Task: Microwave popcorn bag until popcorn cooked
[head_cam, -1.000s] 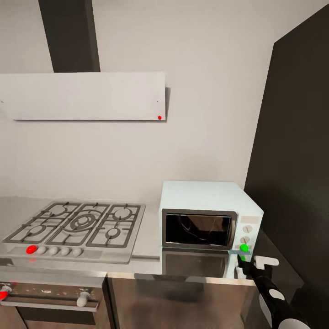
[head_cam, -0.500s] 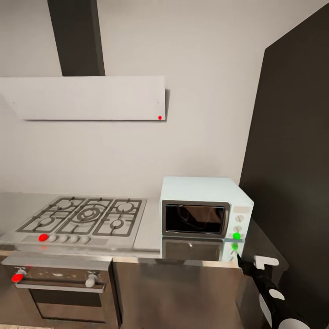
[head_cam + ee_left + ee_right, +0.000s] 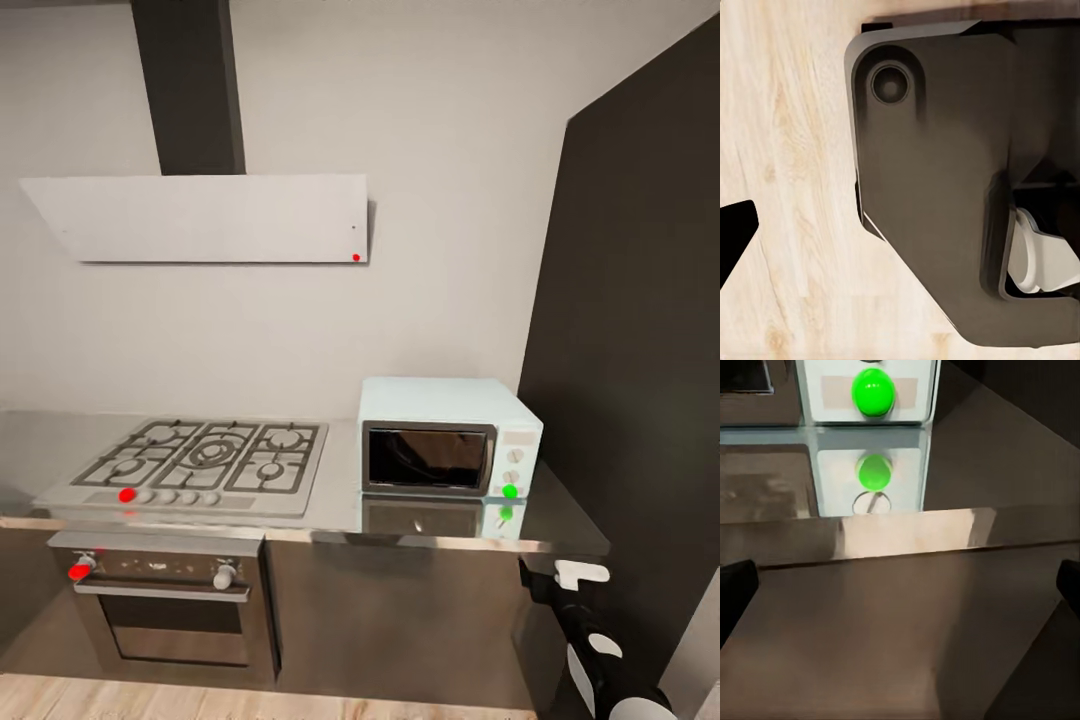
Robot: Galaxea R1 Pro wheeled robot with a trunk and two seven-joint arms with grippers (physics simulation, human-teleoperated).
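The pale mint-blue microwave (image 3: 440, 440) stands on the grey metallic countertop (image 3: 340, 500) with its dark glass door closed and its green light (image 3: 510, 491) lit. The popcorn bag and the popcorn are out of view. My right gripper (image 3: 555, 578) hangs open in front of the counter's front edge, below and to the right of the microwave. In the right wrist view my right gripper (image 3: 900, 585) has its fingertips wide apart, facing the counter edge (image 3: 907, 536) and the green light (image 3: 873, 391). My left gripper (image 3: 900, 232) is open over the wood floor (image 3: 795, 150).
A gas hob (image 3: 210, 455) lies left of the microwave, with a black-and-steel oven (image 3: 175, 610) below it and a slanted white hood (image 3: 210, 218) above. A tall dark cabinet (image 3: 640, 350) closes the right side. My dark base (image 3: 930, 187) shows under the left gripper.
The whole picture has shifted: the camera has drawn back, so counter and microwave look smaller and the floor shows. My right gripper now sits farther from the microwave's green light.
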